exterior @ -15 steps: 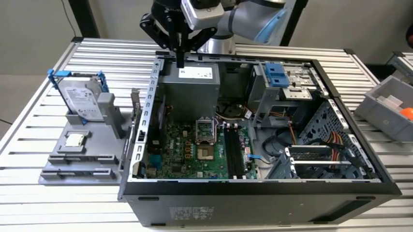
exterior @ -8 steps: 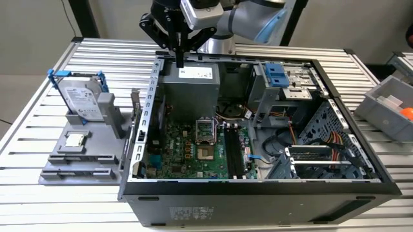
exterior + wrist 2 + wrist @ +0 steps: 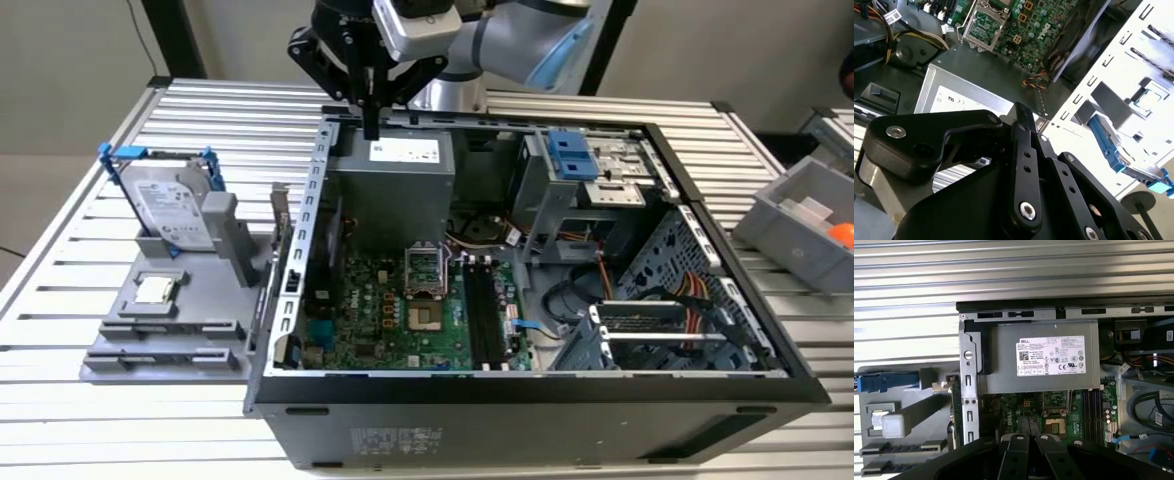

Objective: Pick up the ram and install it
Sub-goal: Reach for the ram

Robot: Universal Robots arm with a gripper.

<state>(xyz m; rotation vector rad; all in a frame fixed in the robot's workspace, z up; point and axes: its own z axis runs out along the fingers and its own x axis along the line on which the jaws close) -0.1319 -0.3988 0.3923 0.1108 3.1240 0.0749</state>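
Observation:
The ram [image 3: 280, 222] is a thin dark-green stick standing on edge in the grey fixture [image 3: 160, 330], in each of the two long holders at its front, on the exterior view's left. The first wrist view shows the ram [image 3: 954, 410] edge-on. My gripper [image 3: 371, 122] hangs above the case's far edge, over the silver power supply [image 3: 394, 180], well apart from the ram. Its fingers [image 3: 1023, 114] come together to one narrow tip with nothing between them. The black memory slots [image 3: 483, 320] lie on the green motherboard beside the processor socket [image 3: 424, 275].
The fixture also carries a silver hard drive [image 3: 174, 205] in a blue-edged bracket and a small square processor chip [image 3: 158, 290]. Cables and a drive cage [image 3: 587, 170] fill the case's right side. A grey bin [image 3: 807, 225] stands at the exterior view's right on the slatted table.

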